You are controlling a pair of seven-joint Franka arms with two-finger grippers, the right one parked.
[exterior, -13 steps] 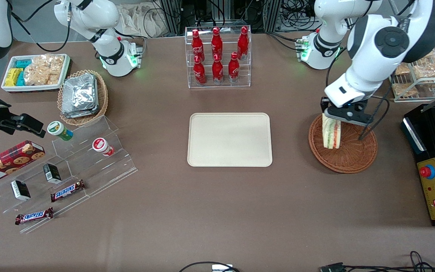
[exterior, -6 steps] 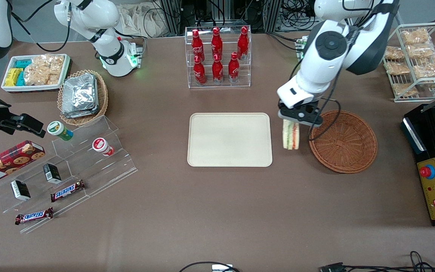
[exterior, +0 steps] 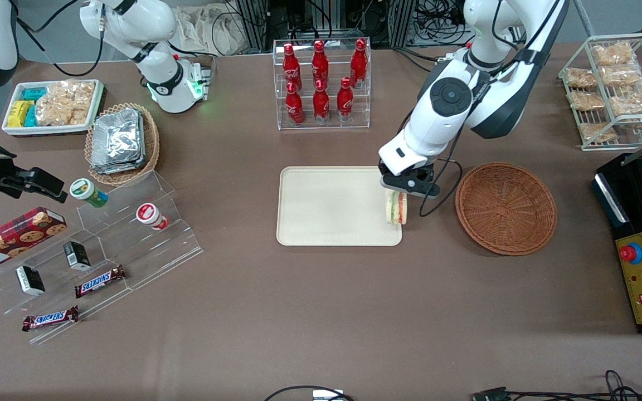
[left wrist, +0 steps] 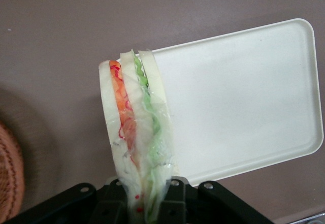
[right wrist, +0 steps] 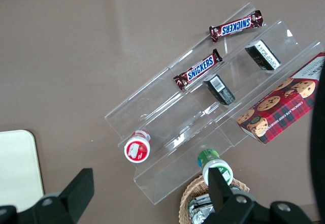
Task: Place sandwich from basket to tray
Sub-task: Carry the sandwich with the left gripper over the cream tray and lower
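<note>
1. The sandwich (exterior: 396,208) hangs from my gripper (exterior: 404,186) with its filling edge showing: orange-red and green layers between pale bread, wrapped in clear film. It is upright, pinched at one end between my two fingers, which are clamped on it

2. A second ago the sandwich was just above the basket (exterior: 506,208); half a second ago it was over the bare table between basket and tray. Now it is over the edge of the tray (exterior: 332,206) that lies nearest the basket, and the basket holds nothing

3. The wrist view confirms the position: the sandwich (left wrist: 134,132) overlaps the rim of the tray (left wrist: 244,102), with part of its width over brown table rather than over the tray floor. A sliver of the basket (left wrist: 9,173) shows at the frame edge, well apart from the load

4. Meaning for the task: extraction and most of the carry are done. Judged from these views, the remaining steps are a short travel farther in over the tray, a descent, and release

5. Risk: releasing here could leave the sandwich straddling the rim or tipping onto the table. An upright wedge is also likely to fall on its side once freed, so I favour a low release near the middle of the tray

6. I cannot tell the height of the sandwich above the tray
</note>
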